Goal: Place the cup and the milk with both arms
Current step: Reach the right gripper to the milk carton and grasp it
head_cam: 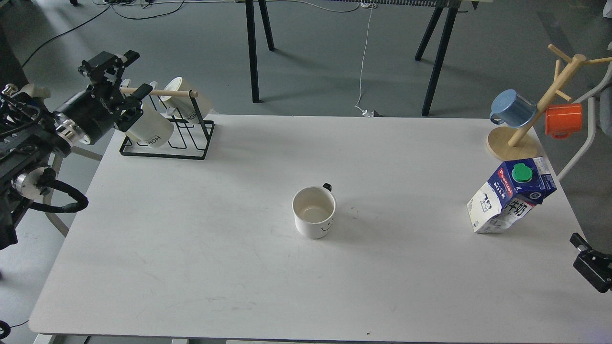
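Left gripper [123, 83] open, empty; right gripper [590, 263] state unclear. Milk [510, 196] upright; cup [314, 211] upright.

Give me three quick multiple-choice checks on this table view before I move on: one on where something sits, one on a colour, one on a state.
1. Where is the milk?
A. near the table's right edge
B. on the black wire rack
C. inside the cup

2. What colour is the milk's screw cap?
A. red
B. green
C. yellow

3. What state is the cup in?
A. lying on its side
B. upside down
C. upright and apart from both hands

Answers:
1 A: the carton stands below the wooden mug tree, by the right edge.
2 B: the round cap on the blue top is green.
3 C: its open mouth faces up at mid-table; the left hand is up by the wire rack, far away.
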